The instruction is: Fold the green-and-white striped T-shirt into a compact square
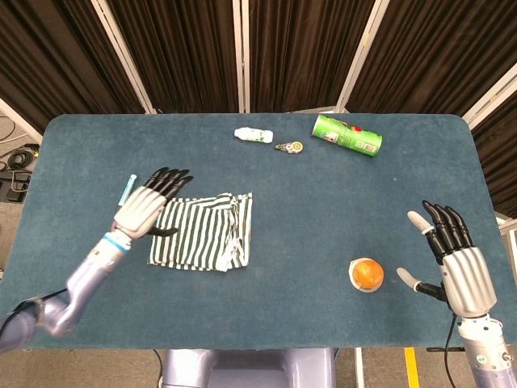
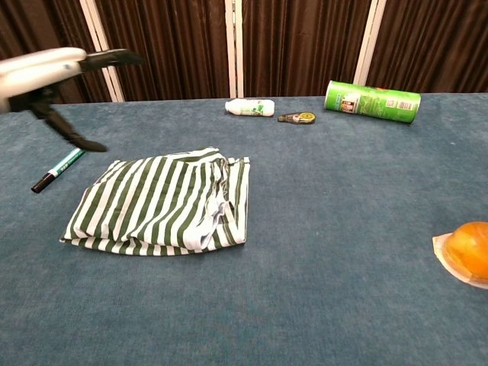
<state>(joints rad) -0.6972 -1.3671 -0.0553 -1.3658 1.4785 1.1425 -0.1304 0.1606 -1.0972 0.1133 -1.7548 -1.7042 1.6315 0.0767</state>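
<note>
T-shirt point(image 1: 202, 230) beside raised left hand point(image 1: 144, 208), fingers point(image 1: 166, 179) spread

Soft green-and-white striped cloth T-shirt point(image 2: 164, 202) on the matt, felt-like teal bench point(image 2: 328, 229); glossy green cylindrical can point(image 2: 372, 101).

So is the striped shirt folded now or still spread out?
Folded: the striped T-shirt lies as a compact, roughly square bundle with layered edges, no sleeves showing.

Folded striped T-shirt point(image 1: 203, 230), flat, table's left
</note>
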